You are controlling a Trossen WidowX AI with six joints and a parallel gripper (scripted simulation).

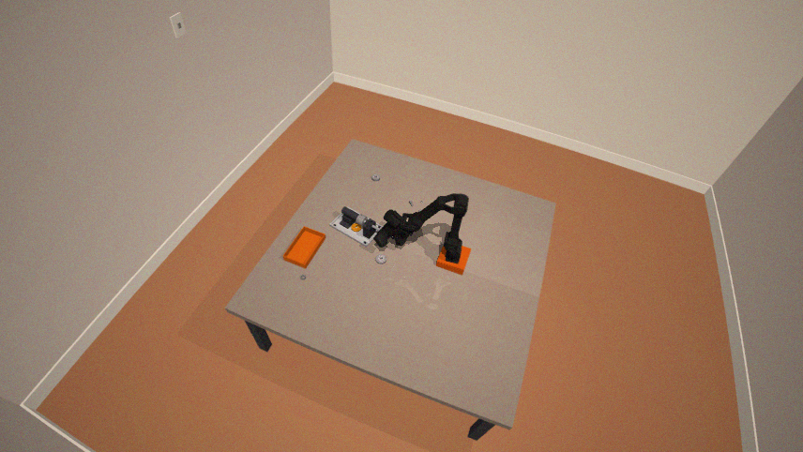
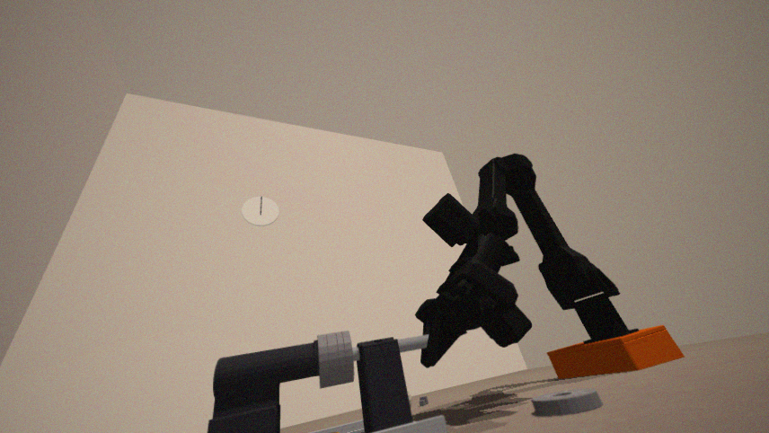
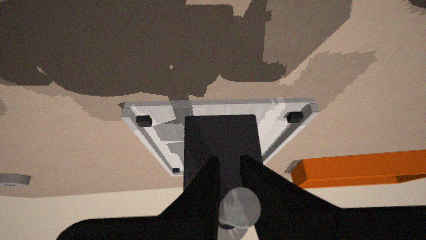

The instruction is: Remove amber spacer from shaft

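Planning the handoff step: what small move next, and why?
Probably keep the pincer closed and push the shaft further into the housing: the amber spacer lies down on the base plate, and the grey spacers appear snug against the housing.
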